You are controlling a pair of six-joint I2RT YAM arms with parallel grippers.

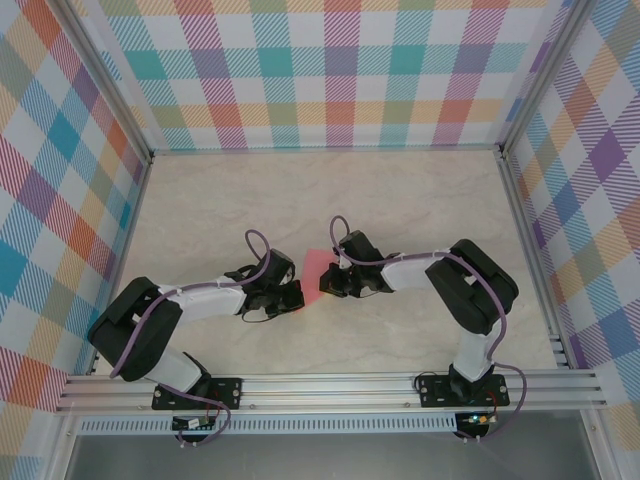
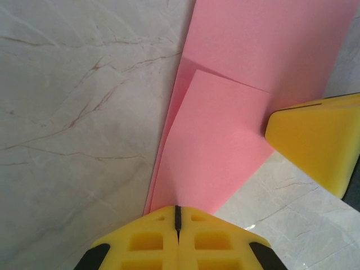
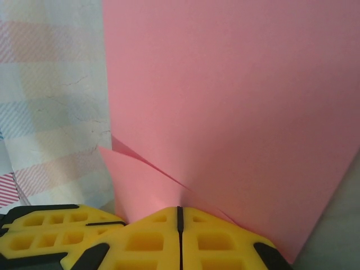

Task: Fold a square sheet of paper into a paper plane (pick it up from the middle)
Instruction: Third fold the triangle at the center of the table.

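The square sheet of paper point(image 1: 313, 268) is salmon-pink and sits mid-table between my two grippers, partly folded. In the left wrist view the paper point(image 2: 225, 129) shows overlapping layers with a slanted flap edge. My left gripper point(image 2: 178, 209) is shut with the paper's near edge running into its tips. One yellow finger point(image 2: 315, 135) of the right gripper touches the paper's right edge. In the right wrist view the paper point(image 3: 236, 101) stands close, and its layers converge at my shut right gripper point(image 3: 180, 209). From above, the left gripper point(image 1: 296, 292) and right gripper point(image 1: 328, 282) nearly touch. The paper plane is not finished yet.
The marble-patterned tabletop point(image 1: 400, 200) stretches behind and beside the arms. Checkered walls point(image 1: 330, 70) close off the back and both sides. An aluminium rail point(image 1: 330, 385) runs along the near edge. The left gripper's yellow fingers point(image 3: 50, 233) sit just left of the right gripper.
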